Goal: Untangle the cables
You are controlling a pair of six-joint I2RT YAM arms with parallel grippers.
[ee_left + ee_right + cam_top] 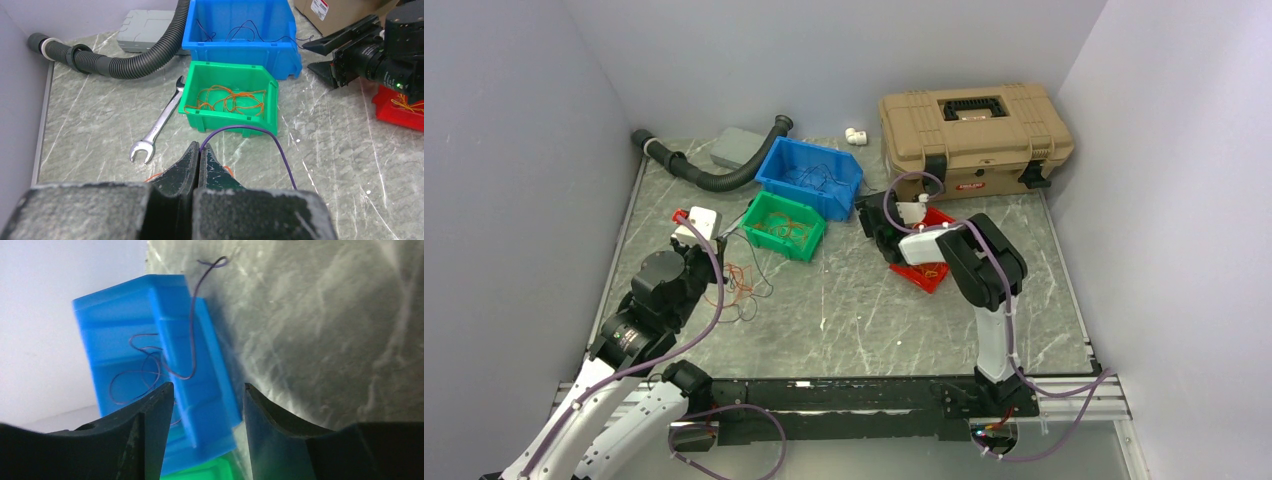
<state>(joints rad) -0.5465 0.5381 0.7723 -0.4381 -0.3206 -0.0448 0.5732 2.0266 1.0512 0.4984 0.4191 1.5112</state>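
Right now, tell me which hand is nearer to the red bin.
Right. The right hand sits right beside the red bin, open. The left hand is far across the table, past the green bin, pinching a purple cable.

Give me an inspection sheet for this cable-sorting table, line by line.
Surface: grey veined table.
Job's things: orange cables in the green bin; purple cables in the blue bin; yellow cables in the red bin; a loose tangle on the table.
Clutter: wrench, corrugated hose, grey box, tan toolbox, white fitting.
Grippers: left gripper shut on a purple cable; right gripper open, holding nothing.
Cables: thick purple arm cables looping off both arms.
Surroundings: plain walls on three sides; nothing else seen.
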